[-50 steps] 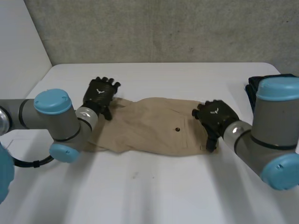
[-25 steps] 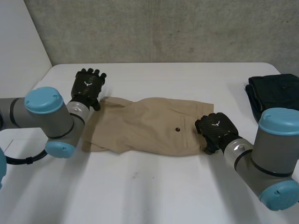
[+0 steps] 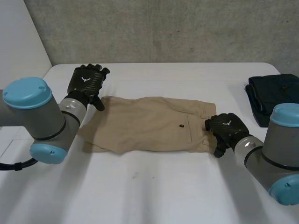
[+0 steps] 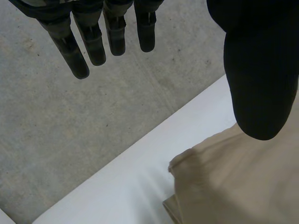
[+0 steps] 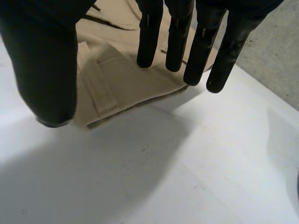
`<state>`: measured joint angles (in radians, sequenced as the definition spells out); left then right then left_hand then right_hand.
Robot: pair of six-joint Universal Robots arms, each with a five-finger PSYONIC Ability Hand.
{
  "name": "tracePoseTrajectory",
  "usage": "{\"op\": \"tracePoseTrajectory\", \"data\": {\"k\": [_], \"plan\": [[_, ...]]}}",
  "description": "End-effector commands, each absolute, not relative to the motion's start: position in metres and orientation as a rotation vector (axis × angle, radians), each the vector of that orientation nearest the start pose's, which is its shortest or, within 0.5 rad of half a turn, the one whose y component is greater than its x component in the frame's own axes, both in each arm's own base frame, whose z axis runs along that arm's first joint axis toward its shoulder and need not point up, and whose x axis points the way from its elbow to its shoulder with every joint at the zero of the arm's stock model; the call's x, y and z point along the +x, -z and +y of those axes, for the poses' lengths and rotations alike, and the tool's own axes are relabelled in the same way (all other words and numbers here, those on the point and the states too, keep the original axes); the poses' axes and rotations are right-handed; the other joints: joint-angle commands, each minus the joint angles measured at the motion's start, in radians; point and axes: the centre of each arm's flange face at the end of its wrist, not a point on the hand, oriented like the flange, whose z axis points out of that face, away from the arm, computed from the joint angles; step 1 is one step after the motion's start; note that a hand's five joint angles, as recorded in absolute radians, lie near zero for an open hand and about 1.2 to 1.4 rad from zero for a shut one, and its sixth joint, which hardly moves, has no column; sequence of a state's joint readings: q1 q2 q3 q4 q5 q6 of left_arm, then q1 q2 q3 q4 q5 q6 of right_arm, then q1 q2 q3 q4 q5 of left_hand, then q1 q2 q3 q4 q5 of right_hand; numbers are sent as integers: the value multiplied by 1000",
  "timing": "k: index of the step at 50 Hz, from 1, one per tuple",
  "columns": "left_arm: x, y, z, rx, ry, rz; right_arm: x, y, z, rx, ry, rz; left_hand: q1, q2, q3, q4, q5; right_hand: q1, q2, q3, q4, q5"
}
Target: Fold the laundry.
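Head view shows the left hand (image 3: pixel 86 83) at the far left corner of the beige shorts (image 3: pixel 145 125), which lie folded in half lengthwise on the white table (image 3: pixel 154 186). The right hand (image 3: pixel 227 131) is at the opposite end of the shorts, over the waistband edge. A small dark button (image 3: pixel 181 125) sits on the cloth between the middle and this hand. A dark folded garment (image 3: pixel 273 95) lies at the right edge of the table, well apart from the shorts.

Left wrist view makes the state of the left hand clear: its fingers (image 4: pixel 79 53) are straight and spread away from the thumb (image 4: pixel 259 79), and nothing is between them, so the hand is released. Beside the thumb a corner of the shorts rests on the table, and the fingers point past the table's edge toward the grey concrete wall (image 4: pixel 93 121).

Right wrist view shows the right hand also released, with straight fingers and thumb hanging over the waistband end, where a belt loop (image 5: pixel 103 95) is visible. Whether the fingertips touch the cloth I cannot tell.
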<state>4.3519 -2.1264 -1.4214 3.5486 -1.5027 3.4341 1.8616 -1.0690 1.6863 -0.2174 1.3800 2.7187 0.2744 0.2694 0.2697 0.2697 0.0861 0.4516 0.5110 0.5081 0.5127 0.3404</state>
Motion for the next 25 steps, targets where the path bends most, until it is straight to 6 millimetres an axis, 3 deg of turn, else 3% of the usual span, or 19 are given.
{"op": "tracePoseTrajectory", "data": {"k": [1,10,20,21,24,25], "plan": [[-278,-194,-331,827,2288,2155,242,-128,-282,-988,1665,2314,-11,-6,-6,-6,3,59,0,3,-2,-4],[-278,-196,-321,841,2286,2164,245,-124,-293,-847,1634,2310,-11,-6,-6,-6,3,185,126,129,124,122],[-281,-194,-318,859,2281,2172,251,-109,-305,-843,1606,2322,-14,-9,-9,-9,0,382,322,325,321,318],[-281,-194,-318,861,2282,2172,252,-108,-305,-845,1605,2320,-14,-9,-9,-9,0,426,366,369,365,362],[-282,-193,-317,864,2279,2176,252,-106,-308,-845,1606,2324,-14,-9,-9,-9,0,943,883,886,882,879],[-282,-193,-318,864,2281,2174,252,-106,-308,-846,1609,2324,-14,-9,-9,-9,0,945,885,888,884,881]]}}
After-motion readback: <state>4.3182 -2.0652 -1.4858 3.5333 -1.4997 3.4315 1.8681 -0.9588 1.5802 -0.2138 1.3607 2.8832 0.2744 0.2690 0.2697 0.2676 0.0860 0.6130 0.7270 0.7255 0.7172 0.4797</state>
